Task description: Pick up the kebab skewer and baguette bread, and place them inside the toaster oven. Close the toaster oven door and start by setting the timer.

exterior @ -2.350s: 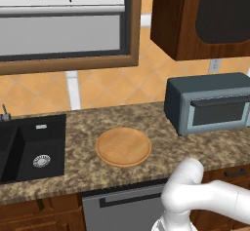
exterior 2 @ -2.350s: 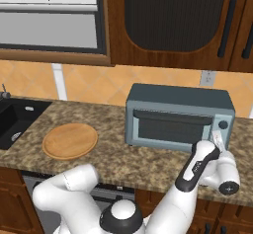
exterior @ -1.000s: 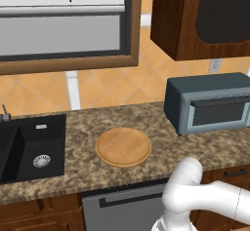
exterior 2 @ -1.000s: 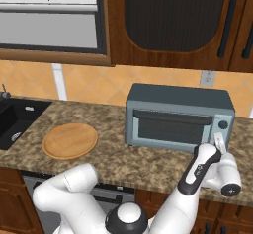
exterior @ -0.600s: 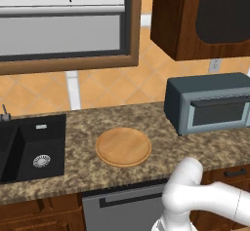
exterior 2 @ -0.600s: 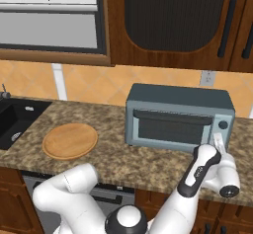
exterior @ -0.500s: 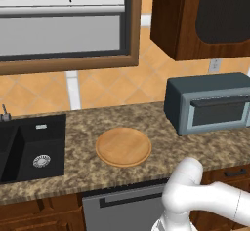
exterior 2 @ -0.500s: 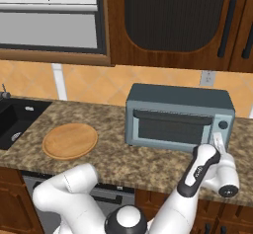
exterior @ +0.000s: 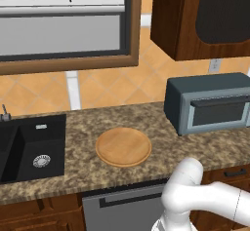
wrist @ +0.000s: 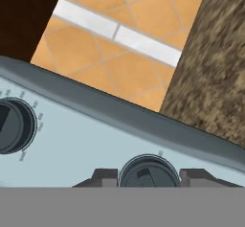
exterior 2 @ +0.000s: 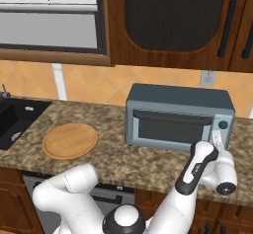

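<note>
Toaster oven (exterior 2: 178, 117) is seen on counter (exterior 2: 123, 161) at right, door (exterior 2: 169, 128) closed. Gripper (wrist: 148, 175) is placed at lower knob (wrist: 147, 172) on ctrl panel, fingers (wrist: 103, 177) either side, partly closed; contact w/ knob cannot be confirmed. Wooden plate (exterior: 123, 146) lies left of oven.

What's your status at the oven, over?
Gripper straddling the lower oven knob, fingers either side. Toaster oven door shut. Wooden plate bare, off to the side. Nothing blocking the knob.
</note>
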